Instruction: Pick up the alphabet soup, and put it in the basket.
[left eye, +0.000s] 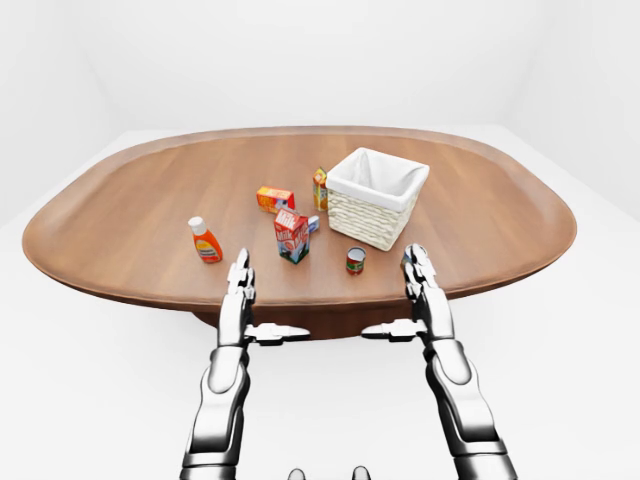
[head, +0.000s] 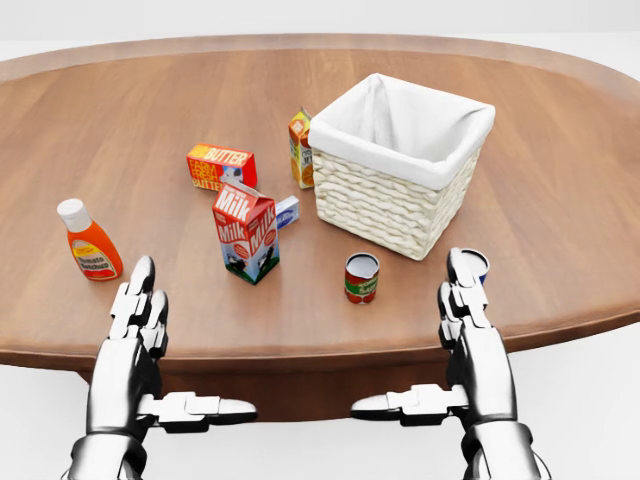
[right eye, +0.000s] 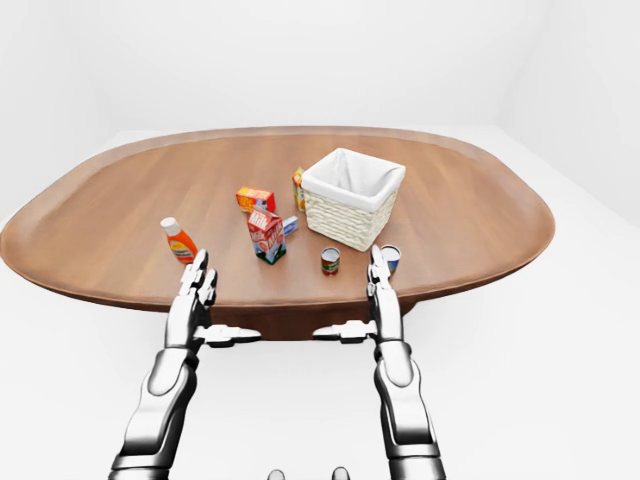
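Silver hands: the left hand (head: 135, 345) and the right hand (head: 470, 335) hover at the bottom of the head view, over the near rim of the table, palms facing each other.
Fingers: both hands have their fingers stretched out straight and their thumbs pointing inward toward each other; neither is closed on anything.
Table: an oval wooden table (head: 560, 200) fills most of the head view, on a white floor.
Soup can: the red-labelled soup can (head: 361, 277) stands upright on the wood, between the two hands and a little above them in the head view, just below the basket's near corner, touching neither.
Blue can: a second can (right eye: 390, 259) with a blue label stands just beside the right hand's fingertips, partly hidden by them in the head view.
Milk carton: a milk carton (head: 246, 231) stands left of the soup can.
Bottle: an orange bottle (head: 88, 241) with a white cap sits above the left hand.
Basket: a woven basket (head: 385, 205) with a white cloth lining stands above the soup can.
Butter box: a butter box (head: 221, 166) lies left of the basket.
Juice carton: an orange carton (head: 301, 148) stands against the basket's left side.
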